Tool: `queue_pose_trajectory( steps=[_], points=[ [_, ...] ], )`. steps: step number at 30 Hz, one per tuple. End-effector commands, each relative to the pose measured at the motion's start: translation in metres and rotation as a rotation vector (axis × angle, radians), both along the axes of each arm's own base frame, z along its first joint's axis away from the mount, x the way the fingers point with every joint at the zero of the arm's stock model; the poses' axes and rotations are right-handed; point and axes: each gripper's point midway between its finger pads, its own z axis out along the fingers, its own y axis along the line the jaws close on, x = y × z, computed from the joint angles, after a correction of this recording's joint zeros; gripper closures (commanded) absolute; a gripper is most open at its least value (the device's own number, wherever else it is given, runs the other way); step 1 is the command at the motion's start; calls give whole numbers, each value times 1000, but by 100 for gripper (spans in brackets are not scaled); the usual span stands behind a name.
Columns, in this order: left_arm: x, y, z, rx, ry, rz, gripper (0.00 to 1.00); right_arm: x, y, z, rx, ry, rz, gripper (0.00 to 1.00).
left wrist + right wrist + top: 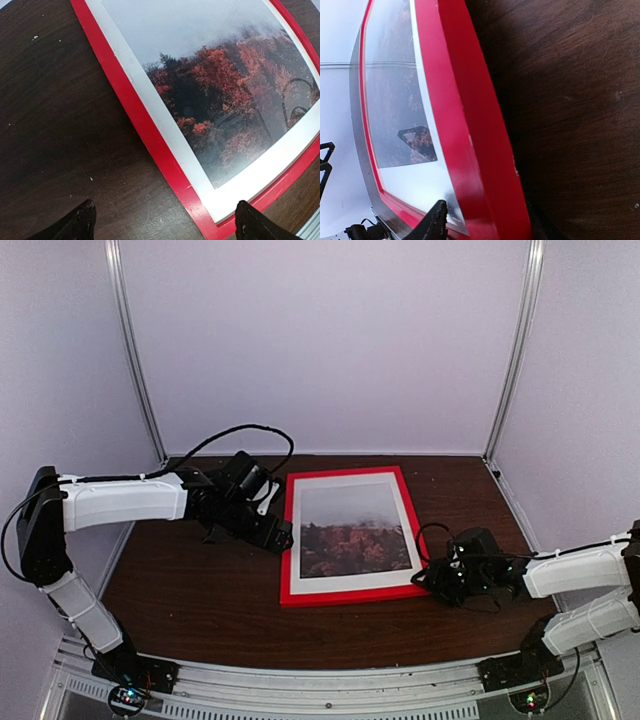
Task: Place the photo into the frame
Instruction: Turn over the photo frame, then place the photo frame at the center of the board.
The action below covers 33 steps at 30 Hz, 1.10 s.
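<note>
The red frame (345, 592) lies face up on the dark table, with the photo (353, 530) inside it behind a white mat border (350, 482). My left gripper (280, 536) is open and empty, above the frame's left rail. In the left wrist view (166, 207) its fingertips straddle the rail (150, 130) near the frame's corner, and the photo (215, 90) shows. My right gripper (428, 578) is at the frame's near right corner. In the right wrist view (485, 222) one finger (436, 222) rests on the front by the rail (465, 125); the other is at its outer side.
The dark wooden table (200, 590) lies between white booth walls, with upright metal posts (135, 350) at the back corners. A black cable (235, 430) loops above the left arm. A metal rail (320, 680) runs along the near edge, holding both arm bases.
</note>
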Motion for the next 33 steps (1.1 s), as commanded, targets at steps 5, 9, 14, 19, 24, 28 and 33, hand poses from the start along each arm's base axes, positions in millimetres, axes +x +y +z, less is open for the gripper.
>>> queue_pose_trajectory(
  steps=[5,9,14,19,24,28,33],
  points=[
    [5,6,5,11,-34,2,3,-5,-10,1,-35,0,-23,44],
    [6,10,4,10,-32,11,3,-12,-23,2,-108,10,-13,21],
    [8,14,5,5,-35,23,3,-15,-44,18,-231,-31,-9,16],
    [10,16,3,-2,-33,37,3,-4,-59,43,-364,-109,15,13],
    [12,15,-3,-31,-10,53,3,23,-54,65,-490,-162,91,10],
    [15,11,-10,-58,19,67,3,52,-45,72,-577,-185,152,9],
    [21,4,-17,-109,64,80,2,91,-41,71,-648,-205,174,8]
  ],
)
